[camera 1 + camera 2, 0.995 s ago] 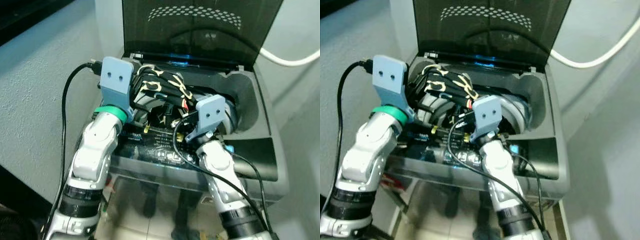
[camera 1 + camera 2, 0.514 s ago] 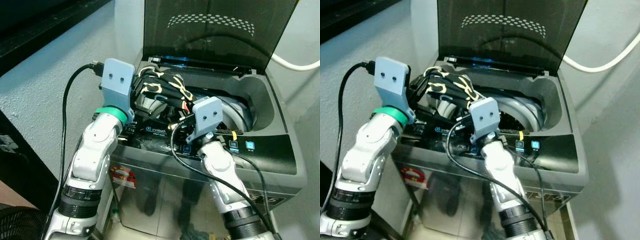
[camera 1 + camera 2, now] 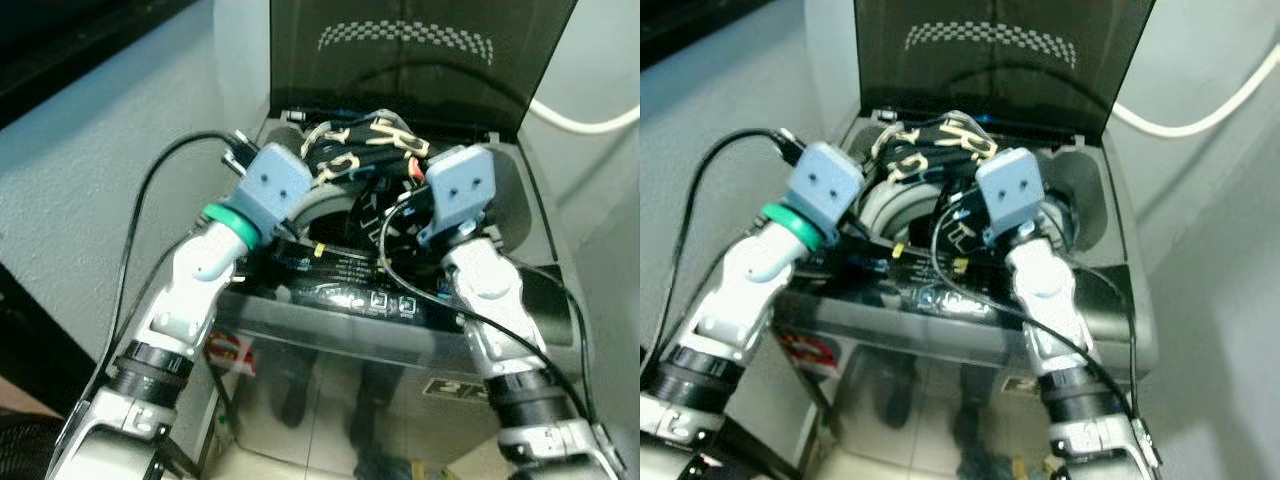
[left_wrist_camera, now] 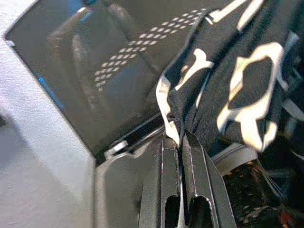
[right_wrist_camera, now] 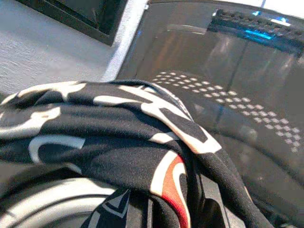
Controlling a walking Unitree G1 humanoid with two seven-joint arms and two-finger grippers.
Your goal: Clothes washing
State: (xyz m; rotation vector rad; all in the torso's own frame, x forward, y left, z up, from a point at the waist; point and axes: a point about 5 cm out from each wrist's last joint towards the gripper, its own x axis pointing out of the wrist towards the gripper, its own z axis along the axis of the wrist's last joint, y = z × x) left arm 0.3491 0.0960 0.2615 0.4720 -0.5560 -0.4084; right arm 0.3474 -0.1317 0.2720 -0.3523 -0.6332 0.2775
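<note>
We look down from the robot's head at a top-loading washing machine (image 3: 400,330) whose dark tinted lid (image 3: 420,60) stands raised upright at the back. Both of our silver arms reach forward over the machine's front control panel (image 3: 345,290), which carries small lit buttons.

A black garment (image 3: 365,150) with cream looping print and a spot of red hangs bunched above the drum opening (image 3: 330,200), stretched between our two grippers. It sits near the back of the opening, just in front of the lid's hinge.

Our left gripper (image 4: 179,142) is on the left side of the opening. In the left wrist view, its two black fingers (image 4: 164,171) are pressed close together with a fold of the garment's cream-edged fabric pinched between their tips, so it is clenched on the cloth. The rest of the fabric drapes away beside the tinted lid, and the grey rim of the drum shows below.

Our right gripper (image 3: 420,195) is on the right side of the opening, under its blue-grey wrist camera housing (image 3: 460,185). In the right wrist view the garment lies draped right across the fingers and hides them, so we cannot tell whether this gripper is clamped or loose.

A white hose (image 3: 585,120) curves along the grey wall (image 3: 90,150) to the right of the lid.
</note>
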